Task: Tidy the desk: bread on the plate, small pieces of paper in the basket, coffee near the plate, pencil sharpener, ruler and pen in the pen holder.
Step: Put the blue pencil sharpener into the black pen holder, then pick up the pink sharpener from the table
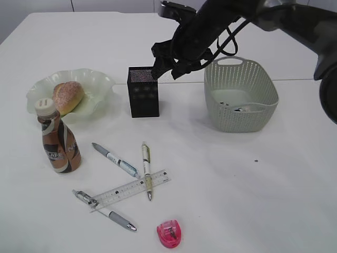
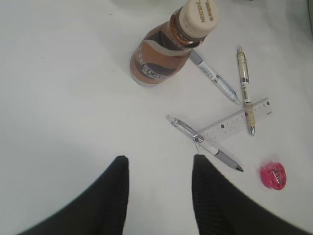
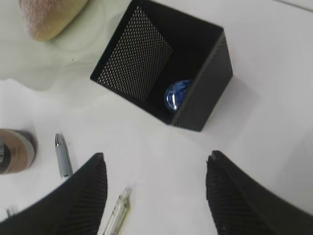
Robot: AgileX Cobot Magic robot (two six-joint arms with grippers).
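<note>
**Desk items lie toward the camera from the right gripper; left gripper is nearer them**

Right gripper hangs over the black mesh square pen holder; jaws spread wide, nothing between them; a blue round object sits on the holder's floor, can't tell what it is.

Left gripper about half open and empty, above bare white table just beside the loose stationery.

What's left to stow: clear plastic ruler, long axis running low-left to high-right; cream pen lying across it, near-vertical in the exterior view; white-and-grey pen and silver-grey pen both on a diagonal, upper-left to lower-right; pink plastic pencil sharpener at the front edge.

All of these are well apart from the holder, on the camera side. My read: the left arm has the shorter reach; silver-grey pen is closest to its fingertips, its axis slanted across the jaw gap, so wrist rotation likely needed.

Sugared bread bun on pale green wavy plate; brown coffee bottle near the plate; paper bits in grey-green perforated basket.
</note>
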